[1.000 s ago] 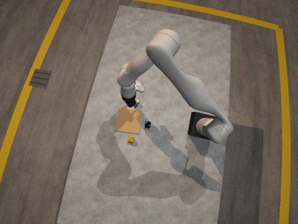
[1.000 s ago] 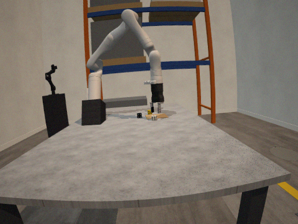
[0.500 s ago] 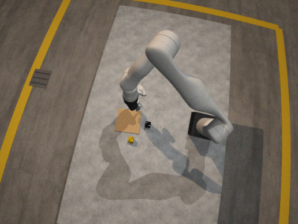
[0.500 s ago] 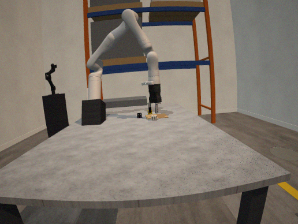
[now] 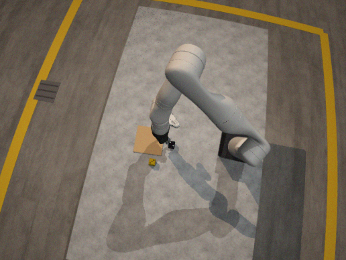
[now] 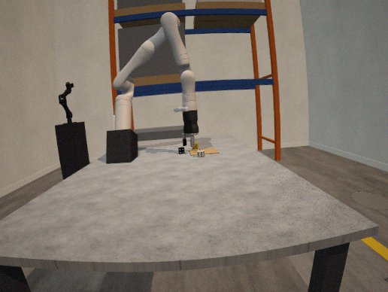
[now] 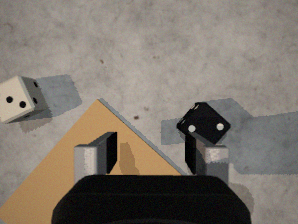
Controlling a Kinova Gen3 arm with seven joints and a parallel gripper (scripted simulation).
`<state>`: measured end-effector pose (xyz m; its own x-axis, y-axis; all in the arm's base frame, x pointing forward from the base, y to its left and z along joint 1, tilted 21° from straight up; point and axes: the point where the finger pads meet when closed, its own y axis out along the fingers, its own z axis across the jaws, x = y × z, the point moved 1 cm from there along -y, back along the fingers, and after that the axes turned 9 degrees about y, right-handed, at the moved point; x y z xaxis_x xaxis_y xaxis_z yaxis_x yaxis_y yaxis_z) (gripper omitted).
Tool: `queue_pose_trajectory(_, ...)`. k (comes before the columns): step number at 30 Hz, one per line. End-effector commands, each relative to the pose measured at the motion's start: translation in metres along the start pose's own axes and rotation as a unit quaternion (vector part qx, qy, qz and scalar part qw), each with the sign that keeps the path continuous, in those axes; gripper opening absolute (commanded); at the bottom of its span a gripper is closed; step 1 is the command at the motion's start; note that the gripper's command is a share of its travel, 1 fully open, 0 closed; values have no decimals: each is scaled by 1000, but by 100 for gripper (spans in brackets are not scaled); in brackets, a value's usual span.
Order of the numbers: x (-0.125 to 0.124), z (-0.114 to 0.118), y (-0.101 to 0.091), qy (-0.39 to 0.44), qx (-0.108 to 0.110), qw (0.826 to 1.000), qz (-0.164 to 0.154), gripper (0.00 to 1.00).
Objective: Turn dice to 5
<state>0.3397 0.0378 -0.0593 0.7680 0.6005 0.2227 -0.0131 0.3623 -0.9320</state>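
No die has yet been brought onto the mat [image 5: 142, 141] [image 6: 212, 150] [image 7: 65, 170], which lies flat, nearer the long edge of the bench [image 5: 141, 50] [image 6: 188, 207] [image 7: 150, 30] opposite the arm's base. The white die [image 6: 201, 153] [image 7: 15, 100] is seen off it, towards the short edge at the front of the exterior view; its upper face is cut off in the wrist view, but 5 seems unlikely. The yellow die [image 5: 152, 162] [image 6: 195, 146] lies off it too, towards the other short edge, apparently with 3 on top. Both turns and both placings are therefore judged to be left. The black die [image 5: 171, 145] [image 6: 181, 150] [image 7: 205, 125], just beside the mat on the base's side, must be left unturned. The pincer [image 5: 166, 142] [image 6: 188, 143] [image 7: 151, 146] is held wide, with nothing gripped, one finger close to or above the black die
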Motion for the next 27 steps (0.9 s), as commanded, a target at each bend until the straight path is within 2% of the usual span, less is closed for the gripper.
queue_pose_trajectory(1, 3, 24, -3, -3, -6, 1000, 1, 100)
queue_pose_trajectory(10, 3, 45, -3, -3, -6, 1000, 1, 100)
queue_pose_trajectory(27, 3, 47, -3, -3, -6, 1000, 1, 100)
